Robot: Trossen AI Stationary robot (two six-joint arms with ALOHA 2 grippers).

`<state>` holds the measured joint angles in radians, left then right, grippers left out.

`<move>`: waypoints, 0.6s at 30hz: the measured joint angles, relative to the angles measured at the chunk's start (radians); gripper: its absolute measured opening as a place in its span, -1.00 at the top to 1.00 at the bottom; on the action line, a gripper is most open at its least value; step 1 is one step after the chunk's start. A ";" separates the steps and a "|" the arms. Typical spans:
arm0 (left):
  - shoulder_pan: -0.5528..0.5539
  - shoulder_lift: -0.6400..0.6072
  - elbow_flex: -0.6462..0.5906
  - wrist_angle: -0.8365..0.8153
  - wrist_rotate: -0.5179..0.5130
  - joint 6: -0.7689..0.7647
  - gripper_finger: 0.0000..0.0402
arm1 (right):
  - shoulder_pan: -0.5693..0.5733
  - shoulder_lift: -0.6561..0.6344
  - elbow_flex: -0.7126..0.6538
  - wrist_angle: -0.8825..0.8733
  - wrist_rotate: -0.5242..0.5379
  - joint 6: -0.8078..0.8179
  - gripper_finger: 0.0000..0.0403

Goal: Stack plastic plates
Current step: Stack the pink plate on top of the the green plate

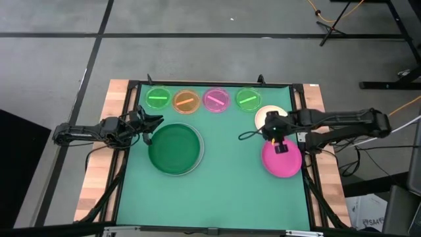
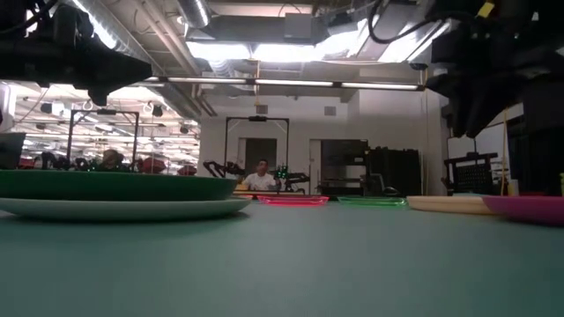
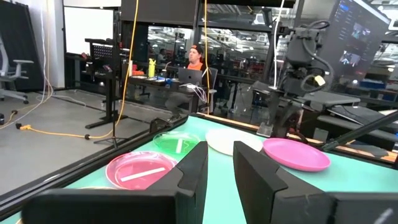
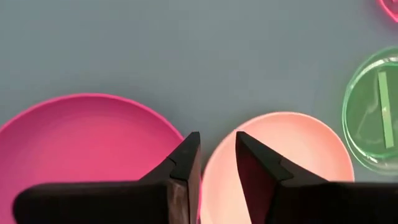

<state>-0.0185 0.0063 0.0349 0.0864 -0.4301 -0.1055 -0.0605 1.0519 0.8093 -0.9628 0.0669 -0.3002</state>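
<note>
The dark green plate (image 1: 175, 147) sits nested on the white plate (image 1: 196, 162) on the table's left half; both also show in the low view, dark green plate (image 2: 115, 186) over white plate (image 2: 123, 208). The magenta plate (image 1: 283, 162) and cream plate (image 1: 264, 116) lie flat at the right. Four small translucent plates line the far edge: green (image 1: 158, 99), orange (image 1: 187, 101), pink (image 1: 216, 99), green (image 1: 248, 99). My left gripper (image 1: 150, 124) is open, just off the dark green plate's far left rim. My right gripper (image 4: 215, 147) is open, pointing down above where the magenta plate (image 4: 87, 137) and cream plate (image 4: 298, 149) meet.
A raised dark frame (image 1: 299, 112) borders the green mat, with wooden table edges outside it. The mat's near half (image 1: 217, 197) is bare. Beyond the table, a person (image 3: 196, 59) sits at a desk in the room.
</note>
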 joint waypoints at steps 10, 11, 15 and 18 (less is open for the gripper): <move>0.000 0.000 0.000 0.000 0.000 0.000 0.65 | -0.122 0.000 0.000 0.038 -0.034 -0.073 0.56; 0.000 0.000 0.000 0.000 0.000 0.000 0.65 | -0.135 0.000 0.000 0.043 -0.034 -0.074 0.56; 0.000 0.000 0.000 0.000 0.000 0.000 0.65 | -0.174 0.000 0.000 0.049 -0.034 -0.074 0.56; 0.000 0.000 0.000 0.000 0.000 0.000 0.65 | -0.177 0.000 0.000 0.049 -0.046 -0.125 0.56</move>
<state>-0.0181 0.0063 0.0349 0.0864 -0.4297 -0.1055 -0.2370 1.0520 0.8093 -0.9142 0.0213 -0.4254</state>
